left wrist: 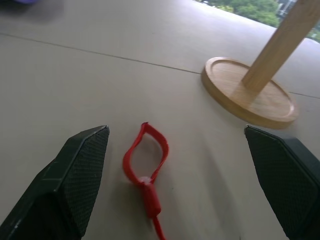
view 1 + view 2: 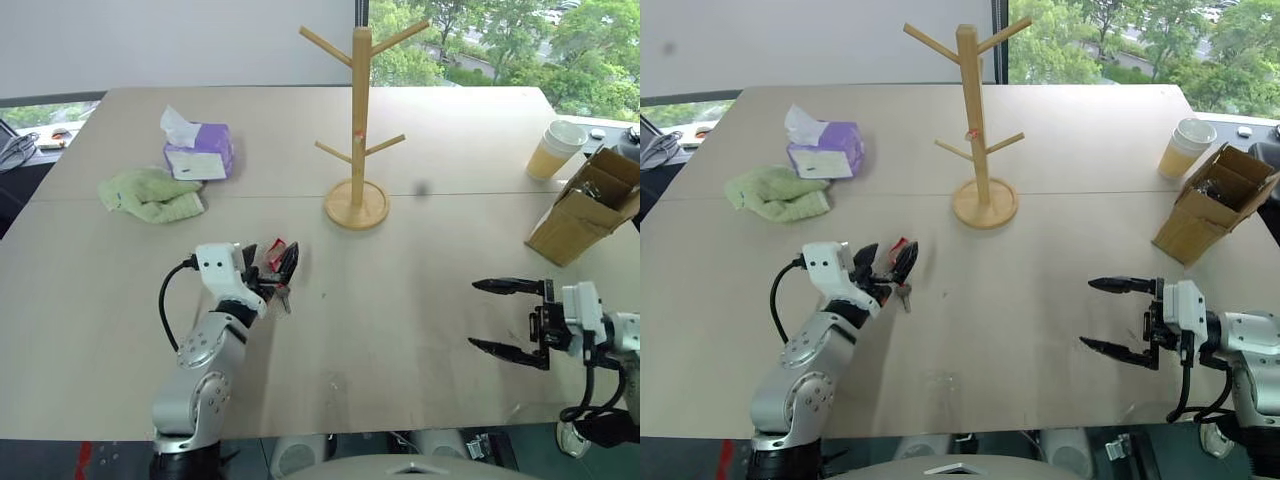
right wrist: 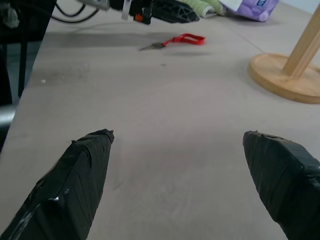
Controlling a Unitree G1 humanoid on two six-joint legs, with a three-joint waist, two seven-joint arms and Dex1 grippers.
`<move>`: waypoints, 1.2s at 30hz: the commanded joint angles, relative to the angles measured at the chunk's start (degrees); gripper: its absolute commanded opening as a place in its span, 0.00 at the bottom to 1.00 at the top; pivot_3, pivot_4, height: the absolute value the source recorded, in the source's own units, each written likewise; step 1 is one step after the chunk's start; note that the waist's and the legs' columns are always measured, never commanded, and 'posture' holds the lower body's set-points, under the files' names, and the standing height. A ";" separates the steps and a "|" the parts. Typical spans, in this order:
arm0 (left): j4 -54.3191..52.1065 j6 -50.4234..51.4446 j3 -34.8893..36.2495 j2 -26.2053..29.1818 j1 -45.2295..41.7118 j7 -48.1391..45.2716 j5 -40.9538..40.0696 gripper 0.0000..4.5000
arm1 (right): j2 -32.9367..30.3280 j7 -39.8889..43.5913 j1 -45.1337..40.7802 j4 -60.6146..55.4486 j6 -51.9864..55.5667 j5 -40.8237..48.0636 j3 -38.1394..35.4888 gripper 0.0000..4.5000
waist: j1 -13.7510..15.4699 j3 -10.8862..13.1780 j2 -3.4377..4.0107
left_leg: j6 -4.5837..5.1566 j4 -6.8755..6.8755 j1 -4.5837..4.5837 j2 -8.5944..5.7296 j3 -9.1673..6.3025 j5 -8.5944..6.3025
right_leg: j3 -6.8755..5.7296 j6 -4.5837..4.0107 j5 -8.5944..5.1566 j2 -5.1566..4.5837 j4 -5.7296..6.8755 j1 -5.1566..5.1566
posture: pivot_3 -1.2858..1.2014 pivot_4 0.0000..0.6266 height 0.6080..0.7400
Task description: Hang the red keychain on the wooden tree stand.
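The red keychain (image 1: 145,167) lies flat on the table (image 2: 400,330), a little short of the wooden tree stand (image 2: 357,120) and not yet on any peg. The left gripper (image 2: 272,268) hovers low over it with its fingers spread wide and nothing between them; the right gripper (image 2: 510,318) hangs apart at the table's near right, just as wide and also empty. The step in hand looks like the pick-up: the left gripper would do well to lower until the fingertips bracket the red bead below the cord loop, then close on the bead rather than on the key, so the loop stays free to slip over a peg. The left wrist view shows the loop lying open between the fingers, with the stand's disc base beyond. The right wrist view shows the small grey key on its far end, which the head views also show just beside the left gripper.
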 commanded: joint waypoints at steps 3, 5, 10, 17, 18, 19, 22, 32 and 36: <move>-11.52 14.89 0.98 -2.09 -1.17 9.73 -3.11 1.00 | 0.17 0.20 -1.47 2.00 -5.76 0.58 0.64 0.99 | -0.04 0.00 0.00 | -0.01 0.00 0.02 0.00 0.00 0.00 | 0.02 0.00 0.00 0.00 0.01 0.00 | 0.52 0.24 1.00; -13.68 20.78 2.61 -3.81 -2.21 13.18 -5.04 1.00 | 0.02 0.20 -1.64 2.60 -6.51 0.68 1.13 0.99 | -0.03 0.00 0.00 | -0.03 -0.01 0.02 0.01 -0.02 0.02 | 0.01 0.00 0.00 0.00 0.02 0.01 | 0.52 0.24 1.00; -16.59 31.09 4.36 -4.05 -5.66 17.46 -5.51 1.00 | -0.38 -0.26 -1.72 3.06 -7.44 0.80 1.81 0.99 | -0.01 0.00 0.00 | -0.23 0.00 0.03 -0.02 -0.03 0.13 | 0.00 0.00 0.00 0.00 0.02 0.02 | 0.52 0.24 1.00; -17.16 39.65 6.64 -4.29 -9.25 19.19 -4.19 1.00 | -0.80 0.31 -1.36 3.19 -8.30 1.47 1.96 0.99 | -0.03 0.00 -0.01 | -0.25 0.00 0.05 -0.05 -0.04 0.15 | -0.01 -0.01 0.00 0.00 0.02 0.04 | 0.52 0.24 1.00; -17.01 40.76 6.67 -4.39 -9.46 19.28 -3.86 1.00 | -0.83 0.60 -1.22 3.17 -8.61 1.58 1.97 0.99 | -0.03 0.00 -0.01 | -0.25 0.00 0.04 -0.05 -0.05 0.15 | -0.01 -0.01 0.00 0.01 0.02 0.04 | 0.52 0.24 1.00; -16.95 41.12 6.18 -3.99 -9.56 19.13 -3.25 1.00 | -0.77 0.93 -1.05 3.16 -8.90 1.90 1.92 0.99 | -0.03 0.00 -0.01 | -0.26 0.00 0.05 -0.06 -0.04 0.15 | 0.00 -0.01 0.00 0.00 0.02 0.04 | 0.52 0.24 1.00; -16.37 41.07 6.42 -4.55 -9.70 18.74 -2.16 1.00 | -0.71 1.13 -0.72 3.14 -8.67 2.90 1.79 0.99 | 0.00 0.00 -0.02 | -0.26 0.00 0.04 -0.05 -0.04 0.15 | 0.00 -0.01 0.00 -0.01 0.02 0.04 | 0.52 0.24 1.00; -12.38 38.34 6.28 -5.07 -10.43 16.52 0.77 1.00 | -1.45 0.81 -1.57 3.36 -8.49 3.16 2.16 0.99 | -0.01 0.00 -0.02 | -0.26 0.00 0.04 -0.06 -0.05 0.15 | -0.01 -0.02 0.00 -0.02 0.02 0.04 | 0.52 0.24 1.00; -9.79 36.66 5.78 -4.07 -11.06 15.28 2.60 1.00 | -1.61 0.33 -1.72 2.93 -7.93 3.37 2.14 0.99 | 0.00 0.00 -0.02 | -0.25 0.00 0.04 -0.06 -0.05 0.15 | -0.01 -0.02 0.00 -0.02 0.02 0.04 | 0.52 0.24 1.00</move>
